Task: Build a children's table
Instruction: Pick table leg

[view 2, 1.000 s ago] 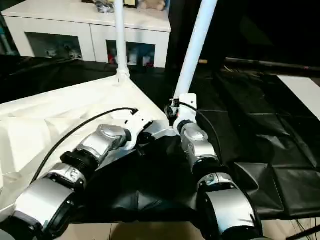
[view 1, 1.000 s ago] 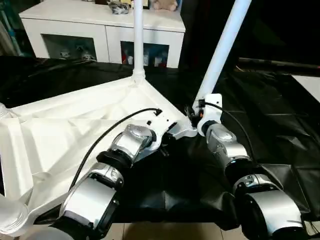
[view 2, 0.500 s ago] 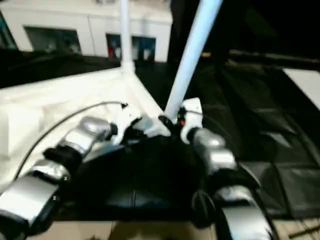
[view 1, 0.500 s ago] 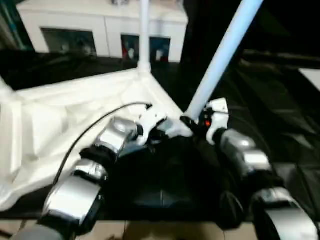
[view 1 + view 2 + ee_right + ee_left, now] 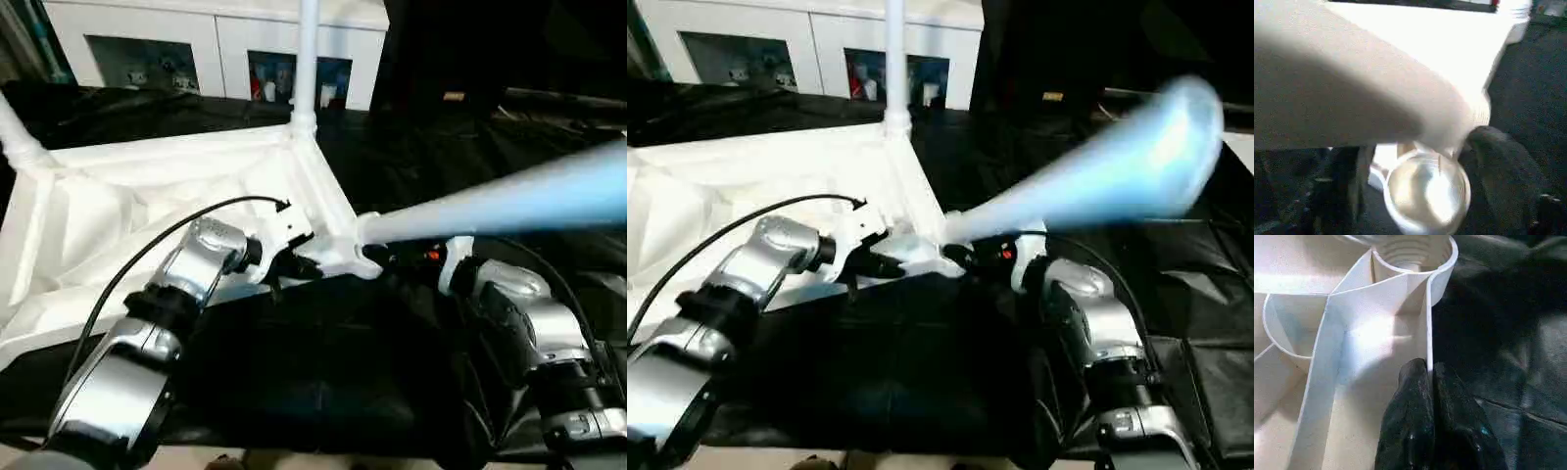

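Lying upside down on the black-covered work table [image 5: 460, 147], the children's table [image 5: 147, 206] is seen with its ribbed underside facing up. The left gripper [image 5: 1429, 377] is pressed together on a thin white rim wall of that tabletop, one black finger [image 5: 1410, 396] on the inner side of the wall and the other on the outer side, just short of the near corner socket [image 5: 1415, 252], whose ribbed round opening stands directly ahead of the fingertips. In the head views the same gripper [image 5: 294, 262] is found at the tabletop's near edge, with a black cable [image 5: 167, 245] arching back along its forearm.

A loose white leg [image 5: 509, 201] is seen slanting from the corner socket [image 5: 358, 257] out to the right side, blurred by motion, its thin end meeting the socket just in front of the right gripper [image 5: 402, 259]. From the right wrist view the leg [image 5: 1376, 78] crosses close above that gripper, with a black finger [image 5: 1498, 161] beside it and the round socket [image 5: 1425, 191] between; the right gripper's fingers are apart.

Beyond both grippers, another leg [image 5: 307, 59] stands upright in the far corner socket, and a third leg [image 5: 18, 137] rises at the far left corner. A white cabinet [image 5: 216, 44] with glass doors is seen behind the work table.
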{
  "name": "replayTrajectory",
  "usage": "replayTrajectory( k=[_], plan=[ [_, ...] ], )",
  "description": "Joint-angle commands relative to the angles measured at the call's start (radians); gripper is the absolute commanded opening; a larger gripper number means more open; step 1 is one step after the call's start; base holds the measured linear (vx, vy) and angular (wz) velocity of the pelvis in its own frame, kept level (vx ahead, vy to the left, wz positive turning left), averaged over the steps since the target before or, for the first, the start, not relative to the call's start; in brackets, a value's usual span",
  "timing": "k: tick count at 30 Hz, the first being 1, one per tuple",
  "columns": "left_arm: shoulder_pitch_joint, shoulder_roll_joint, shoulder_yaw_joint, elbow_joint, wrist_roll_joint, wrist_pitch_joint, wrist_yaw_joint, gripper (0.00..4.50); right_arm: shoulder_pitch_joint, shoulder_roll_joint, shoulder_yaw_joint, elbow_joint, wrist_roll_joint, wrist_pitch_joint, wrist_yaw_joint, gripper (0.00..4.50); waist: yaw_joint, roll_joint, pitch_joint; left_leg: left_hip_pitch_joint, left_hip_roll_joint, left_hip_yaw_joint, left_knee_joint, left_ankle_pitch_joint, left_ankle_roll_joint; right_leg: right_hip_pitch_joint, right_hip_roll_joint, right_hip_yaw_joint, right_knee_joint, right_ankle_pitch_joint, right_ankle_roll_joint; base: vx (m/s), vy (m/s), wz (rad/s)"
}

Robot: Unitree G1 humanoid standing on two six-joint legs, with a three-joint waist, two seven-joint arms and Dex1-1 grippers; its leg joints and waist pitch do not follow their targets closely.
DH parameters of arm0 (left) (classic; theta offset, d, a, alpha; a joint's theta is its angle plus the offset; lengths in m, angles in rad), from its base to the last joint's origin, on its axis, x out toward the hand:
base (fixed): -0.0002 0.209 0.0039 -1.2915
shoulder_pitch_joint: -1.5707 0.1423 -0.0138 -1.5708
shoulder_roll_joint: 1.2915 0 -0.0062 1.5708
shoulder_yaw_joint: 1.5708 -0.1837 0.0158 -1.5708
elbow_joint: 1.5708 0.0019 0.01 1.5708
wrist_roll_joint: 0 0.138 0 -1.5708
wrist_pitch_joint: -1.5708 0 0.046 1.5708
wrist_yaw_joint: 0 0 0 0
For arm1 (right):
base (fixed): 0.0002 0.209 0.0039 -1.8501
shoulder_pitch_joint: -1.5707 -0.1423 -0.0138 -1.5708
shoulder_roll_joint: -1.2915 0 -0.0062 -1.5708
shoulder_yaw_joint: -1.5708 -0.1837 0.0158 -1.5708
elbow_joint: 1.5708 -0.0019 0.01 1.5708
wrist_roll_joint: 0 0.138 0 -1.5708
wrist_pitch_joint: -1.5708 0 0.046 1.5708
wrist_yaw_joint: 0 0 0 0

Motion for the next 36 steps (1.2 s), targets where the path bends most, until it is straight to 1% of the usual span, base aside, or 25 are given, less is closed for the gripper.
replayTrajectory(
  k=[1,3,5,7,8,9,11,12,13,15,16,17,18,19,21,25,28,29,30,31,32,33,34,35,36],
  plan=[
    [0.008,-0.015,-0.009,-0.033,-0.033,0.003,-0.034,0.00,0.008,0.004,-0.022,-0.023,0.018,0.013,-0.013,2.86,0.001,-0.004,-0.069,0.003,0.002,0.016,-0.057,-0.168,0.058,0.079,-0.041,0.046,-0.057,-0.163,-0.222,0.000,0.000,0.00],
    [0.015,-0.006,-0.018,-0.059,-0.028,0.005,-0.041,0.00,0.007,0.012,-0.027,-0.025,0.021,0.012,-0.021,2.80,0.000,-0.003,-0.070,0.002,0.002,0.014,-0.059,-0.182,0.043,0.079,-0.041,0.046,-0.059,-0.194,-0.201,0.000,0.000,0.00],
    [0.024,0.000,-0.025,-0.083,-0.026,0.015,-0.046,0.00,0.009,0.019,-0.033,-0.027,0.029,0.024,-0.033,2.55,-0.001,-0.003,-0.071,0.000,0.001,0.013,-0.059,-0.178,0.037,0.079,-0.039,0.045,-0.058,-0.196,-0.190,0.000,0.000,0.00],
    [0.053,0.005,-0.030,-0.154,-0.035,0.075,-0.056,0.00,0.012,0.050,-0.059,-0.023,0.046,0.085,-0.098,2.38,0.001,0.003,-0.073,0.000,0.002,0.012,-0.059,-0.155,0.033,0.078,-0.037,0.046,-0.052,-0.155,-0.201,0.000,0.000,0.00],
    [0.062,0.006,-0.032,-0.170,-0.033,0.088,-0.052,0.00,0.013,0.061,-0.069,-0.018,0.047,0.105,-0.128,2.33,-0.001,0.004,-0.074,0.001,0.003,0.012,-0.059,-0.147,0.030,0.078,-0.037,0.047,-0.049,-0.135,-0.207,0.000,0.000,0.00],
    [0.082,0.005,-0.031,-0.203,-0.032,0.131,-0.033,0.00,0.014,0.086,-0.093,-0.003,0.050,0.141,-0.195,2.23,-0.001,0.014,-0.075,0.001,0.001,0.011,-0.058,-0.130,0.027,0.078,-0.034,0.046,-0.045,-0.095,-0.219,0.000,0.000,0.00],
    [0.112,-0.005,-0.015,-0.243,-0.035,0.190,0.012,0.00,0.016,0.119,-0.129,0.023,0.046,0.170,-0.293,2.11,-0.002,0.013,-0.078,0.002,0.000,0.012,-0.057,-0.107,0.015,0.080,-0.033,0.046,-0.038,-0.047,-0.234,0.000,0.000,0.00],
    [0.128,-0.012,-0.002,-0.261,-0.041,0.219,0.040,0.00,0.018,0.134,-0.151,0.036,0.048,0.172,-0.336,1.92,-0.003,0.013,-0.078,0.003,0.000,0.013,-0.056,-0.111,0.011,0.080,-0.033,0.046,-0.039,-0.041,-0.241,0.000,0.000,0.00],
    [0.139,-0.014,0.004,-0.270,-0.046,0.230,0.048,0.00,0.022,0.140,-0.164,0.042,0.050,0.166,-0.356,1.92,-0.003,0.013,-0.078,0.000,-0.002,0.013,-0.056,-0.114,0.009,0.081,-0.033,0.046,-0.039,-0.041,-0.241,0.000,0.000,0.00],
    [0.149,-0.011,0.008,-0.276,-0.047,0.232,0.054,0.00,0.027,0.139,-0.171,0.044,0.048,0.157,-0.371,1.78,-0.003,0.011,-0.077,-0.001,-0.005,0.013,-0.057,-0.127,0.010,0.083,-0.031,0.045,-0.042,-0.061,-0.228,0.000,0.000,0.00],
    [0.155,-0.004,0.008,-0.276,-0.047,0.227,0.052,0.00,0.033,0.137,-0.176,0.043,0.046,0.152,-0.379,1.67,-0.004,0.010,-0.076,-0.001,-0.006,0.014,-0.057,-0.139,0.012,0.083,-0.031,0.045,-0.046,-0.084,-0.214,0.000,0.000,0.00],
    [0.164,0.014,0.013,-0.282,-0.043,0.223,0.053,0.00,0.046,0.131,-0.199,0.021,0.055,0.159,-0.388,1.56,-0.005,0.005,-0.076,-0.002,-0.006,0.015,-0.057,-0.143,0.014,0.084,-0.031,0.045,-0.048,-0.099,-0.207,0.000,0.000,0.00],
    [0.167,0.020,0.017,-0.286,-0.041,0.226,0.058,0.00,0.051,0.129,-0.211,0.006,0.061,0.166,-0.391,1.49,-0.007,0.006,-0.074,-0.005,-0.007,0.013,-0.060,-0.154,0.012,0.085,-0.032,0.045,-0.053,-0.145,-0.186,0.000,0.000,0.00],
    [0.166,0.024,0.020,-0.284,-0.038,0.230,0.063,0.00,0.053,0.127,-0.221,-0.007,0.074,0.175,-0.382,1.45,-0.006,0.004,-0.074,-0.004,-0.006,0.014,-0.059,-0.158,0.012,0.085,-0.034,0.045,-0.055,-0.165,-0.178,0.000,0.000,0.00],
    [0.168,0.030,0.021,-0.291,-0.034,0.244,0.073,0.00,0.055,0.127,-0.235,-0.028,0.092,0.195,-0.376,1.24,-0.010,0.005,-0.075,-0.007,-0.007,0.012,-0.059,-0.147,0.012,0.085,-0.031,0.046,-0.054,-0.176,-0.160,0.000,0.000,0.00],
    [0.180,0.038,0.016,-0.314,-0.028,0.262,0.090,0.00,0.054,0.114,-0.231,-0.065,0.110,0.237,-0.366,0.91,-0.015,0.005,-0.074,-0.005,-0.007,0.012,-0.058,-0.155,0.014,0.082,-0.029,0.046,-0.057,-0.206,-0.154,0.000,0.000,0.00],
    [0.190,0.047,0.014,-0.324,-0.030,0.272,0.099,0.00,0.067,0.088,-0.211,-0.140,0.144,0.292,-0.311,0.68,-0.016,0.000,-0.076,-0.006,-0.007,0.012,-0.056,-0.137,0.024,0.083,-0.027,0.047,-0.053,-0.174,-0.160,0.000,0.000,0.00],
    [0.192,0.048,0.015,-0.324,-0.030,0.272,0.102,0.00,0.070,0.082,-0.206,-0.158,0.149,0.304,-0.301,0.68,-0.016,0.001,-0.076,-0.006,-0.007,0.011,-0.055,-0.132,0.026,0.083,-0.026,0.047,-0.052,-0.165,-0.162,0.000,0.000,0.00],
    [0.192,0.049,0.015,-0.322,-0.028,0.272,0.103,0.00,0.076,0.072,-0.197,-0.188,0.163,0.327,-0.279,0.53,-0.017,-0.002,-0.076,-0.007,-0.007,0.012,-0.055,-0.126,0.031,0.083,-0.026,0.047,-0.051,-0.157,-0.163,0.000,0.000,0.00],
    [0.192,0.049,0.015,-0.322,-0.028,0.272,0.103,0.00,0.076,0.072,-0.197,-0.188,0.163,0.327,-0.279,0.42,-0.016,0.000,-0.075,-0.006,-0.008,0.012,-0.055,-0.126,0.033,0.083,-0.025,0.047,-0.052,-0.158,-0.164,0.000,0.000,0.00],
    [0.194,0.054,0.014,-0.322,-0.025,0.271,0.103,0.00,0.090,0.044,-0.182,-0.256,0.197,0.390,-0.244,0.34,-0.017,-0.002,-0.075,-0.007,-0.009,0.012,-0.054,-0.120,0.038,0.084,-0.024,0.048,-0.051,-0.153,-0.165,0.000,0.000,0.00],
    [0.198,0.067,0.014,-0.326,-0.025,0.272,0.097,0.00,0.114,-0.022,-0.158,-0.390,0.265,0.516,-0.194,0.25,-0.013,-0.004,-0.073,-0.005,-0.009,0.012,-0.053,-0.116,0.045,0.087,-0.021,0.049,-0.051,-0.146,-0.160,0.000,0.000,0.00],
    [0.199,0.071,0.014,-0.328,-0.026,0.273,0.095,0.00,0.120,-0.043,-0.153,-0.429,0.286,0.552,-0.184,0.16,-0.010,-0.004,-0.074,-0.007,-0.007,0.009,-0.054,-0.102,0.050,0.091,-0.022,0.050,-0.048,-0.126,-0.152,0.000,0.000,0.00],
    [0.200,0.076,0.015,-0.329,-0.026,0.273,0.095,0.00,0.118,-0.055,-0.174,-0.461,0.321,0.600,-0.198,0.16,-0.011,-0.006,-0.075,-0.009,-0.008,0.009,-0.054,-0.102,0.050,0.091,-0.023,0.050,-0.048,-0.130,-0.147,0.000,0.000,0.00],
    [0.201,0.080,0.015,-0.328,-0.026,0.272,0.095,0.00,0.113,-0.065,-0.197,-0.489,0.348,0.638,-0.215,0.09,-0.013,-0.011,-0.074,-0.010,-0.010,0.011,-0.054,-0.112,0.043,0.088,-0.024,0.050,-0.053,-0.164,-0.137,0.000,0.000,0.00]
  ],
)
